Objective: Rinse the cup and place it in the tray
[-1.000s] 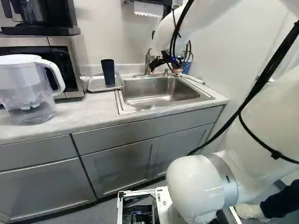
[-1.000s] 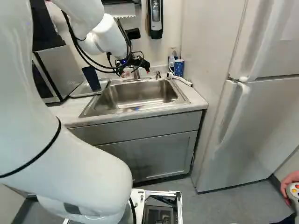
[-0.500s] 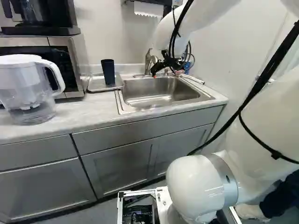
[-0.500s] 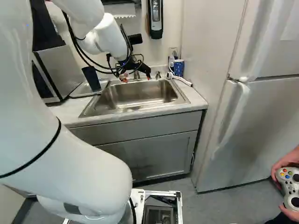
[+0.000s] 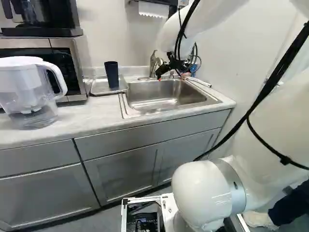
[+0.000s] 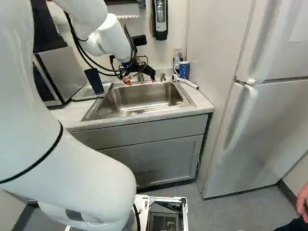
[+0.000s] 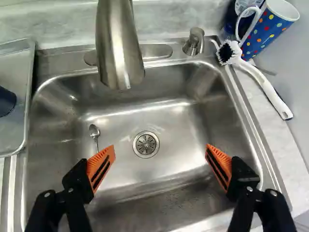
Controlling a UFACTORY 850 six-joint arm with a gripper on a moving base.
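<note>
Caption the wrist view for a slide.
The open gripper hovers over the steel sink, a spoon lying inside near the drain, the faucet ahead.

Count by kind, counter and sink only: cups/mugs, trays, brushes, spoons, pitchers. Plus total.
Cups/mugs: 2 (dark cup, dotted mug)
Trays: 1 (metal tray)
Brushes: 1 (white brush)
Spoons: 1 (small spoon, in the sink)
Pitchers: 1 (clear pitcher)
Total: 6

- White arm reaches forward over the worktop.
- Black gripper points downward, jaws spread wide apart.
- Orange pads face each other.
</note>
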